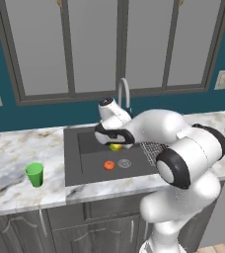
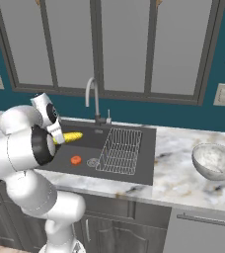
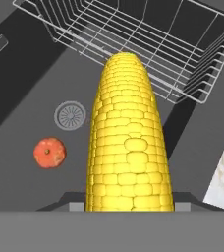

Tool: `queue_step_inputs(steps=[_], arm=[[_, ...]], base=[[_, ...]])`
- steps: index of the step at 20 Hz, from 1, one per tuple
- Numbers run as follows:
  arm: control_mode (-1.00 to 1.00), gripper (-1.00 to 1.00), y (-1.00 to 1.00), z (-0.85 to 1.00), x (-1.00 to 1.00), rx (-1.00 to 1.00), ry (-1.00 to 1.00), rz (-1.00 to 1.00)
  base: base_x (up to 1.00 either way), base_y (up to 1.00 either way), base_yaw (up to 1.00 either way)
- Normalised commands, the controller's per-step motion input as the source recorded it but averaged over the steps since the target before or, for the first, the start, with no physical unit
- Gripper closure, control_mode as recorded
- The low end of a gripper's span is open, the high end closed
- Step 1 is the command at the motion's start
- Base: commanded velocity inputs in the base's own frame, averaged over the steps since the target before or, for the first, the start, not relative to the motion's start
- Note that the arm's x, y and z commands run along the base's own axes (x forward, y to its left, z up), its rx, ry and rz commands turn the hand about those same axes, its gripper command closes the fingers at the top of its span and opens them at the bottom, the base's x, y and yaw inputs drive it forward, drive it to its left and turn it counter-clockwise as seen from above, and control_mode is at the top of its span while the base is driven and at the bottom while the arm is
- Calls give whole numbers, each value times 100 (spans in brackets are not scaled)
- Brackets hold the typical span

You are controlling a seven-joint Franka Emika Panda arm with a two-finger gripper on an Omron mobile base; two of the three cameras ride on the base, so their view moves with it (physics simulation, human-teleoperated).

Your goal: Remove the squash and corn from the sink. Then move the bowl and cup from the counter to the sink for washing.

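The marbled white and grey tabletop (image 1: pixel 16 148) spans the width of the scene over dark grey cabinets (image 1: pixel 60 230). Set into the tabletop is the dark grey sink (image 2: pixel 144 170), with a curved metal faucet (image 2: pixel 91 96) at its back edge and a wire rack (image 2: pixel 120 150) occupying the right part of the basin. The speckled grey-white bowl (image 2: pixel 216 161) stands upright on the tabletop to the right of the sink, well apart from the basin edge. The green cup (image 1: pixel 34 174) stands upright on the tabletop to the left of the sink, near the front edge. The tool (image 1: pixel 115 143) is positioned above the left part of the basin, and its jaws are closed partway on the corn (image 3: pixel 128 152); the cob projects forward from between the fingers, crosswise to the tool axis, and is raised clear of the sink floor. In the right base view the corn appears as a short yellow cob extending from the hand toward the faucet side. The squash (image 3: pixel 49 152) lies on the sink floor, just beside the round drain (image 3: pixel 70 115) and apart from the wire rack.
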Motion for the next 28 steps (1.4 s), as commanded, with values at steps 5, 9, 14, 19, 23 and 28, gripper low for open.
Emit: queue_step_inputs(steps=[5, 9, 14, 19, 23, 28], arm=[[-100, 100, 5, 34, -35, 0, -8, 2], [-100, 100, 2, 35, -26, 0, -9, 12], [-100, 100, 2, 34, -15, 3, 0, 24], [-100, 100, 10, 23, -10, 4, 0, 29], [-100, 100, 16, 21, -9, 1, 0, 22], [-100, 100, 20, 20, -11, 0, 0, 17]], base=[[0, 0, 0], [0, 0, 0], [0, 0, 0], [0, 0, 0], [0, 0, 0], [0, 0, 0]])
